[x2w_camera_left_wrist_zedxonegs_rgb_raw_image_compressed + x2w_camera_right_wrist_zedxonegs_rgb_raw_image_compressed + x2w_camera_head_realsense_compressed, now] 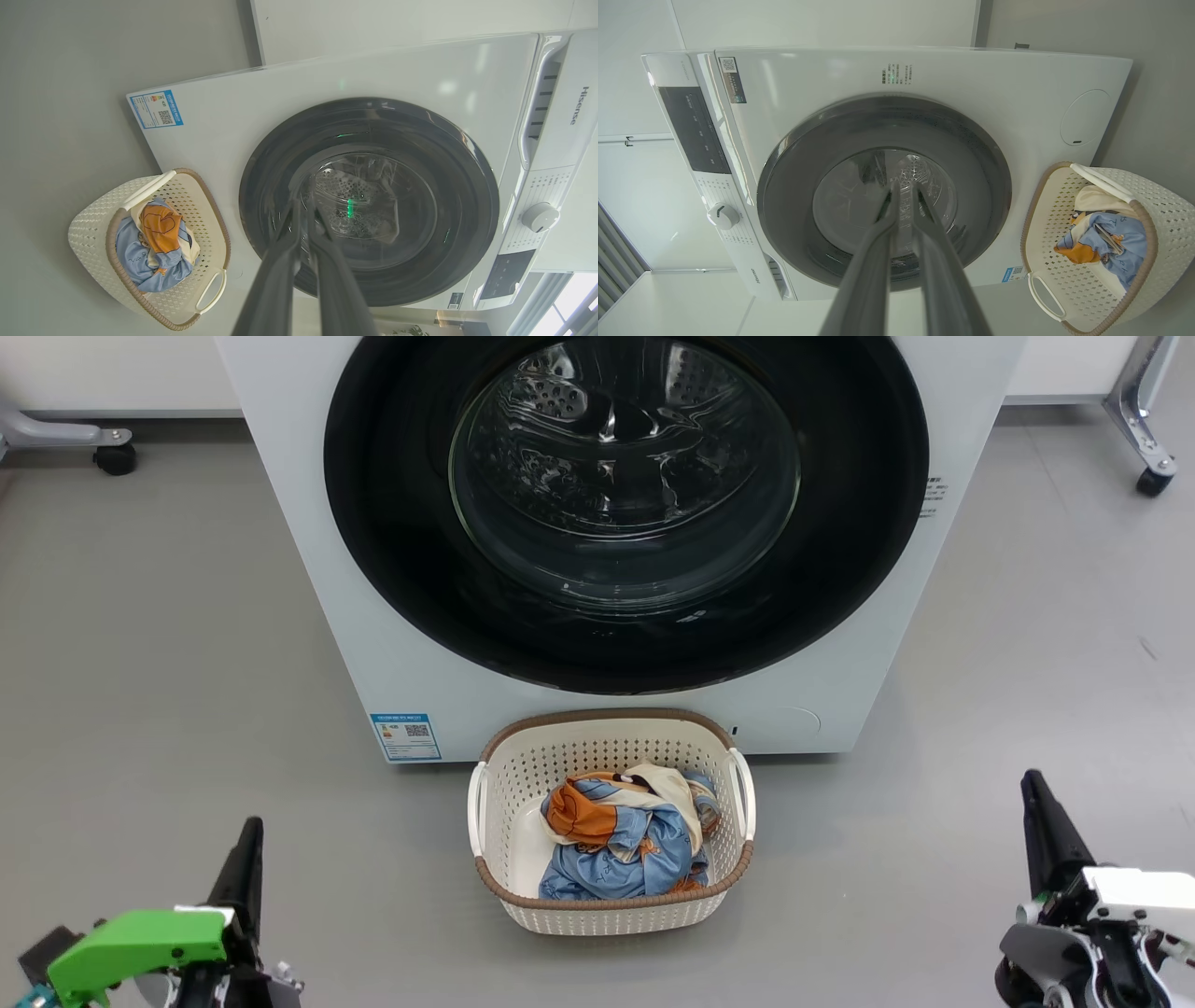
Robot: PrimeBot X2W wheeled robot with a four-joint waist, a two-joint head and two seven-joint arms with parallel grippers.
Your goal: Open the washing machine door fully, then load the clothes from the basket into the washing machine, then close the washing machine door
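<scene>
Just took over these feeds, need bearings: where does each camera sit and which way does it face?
Head view: on the head, facing forward-down at washer, shut door, basket; left gripper lower left, right gripper lower right.
Left wrist view: left wrist, rolled sideways, along its shut gripper toward the door.
Right wrist view: right wrist, rolled oppositely, along its shut gripper toward the door.
All share door and basket of clothes.

Bright even light, glare on the door (624,495), bowed wrist-view edges.

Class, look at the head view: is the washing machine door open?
No, the washing machine door sits shut, flush against the washing machine front.
</scene>
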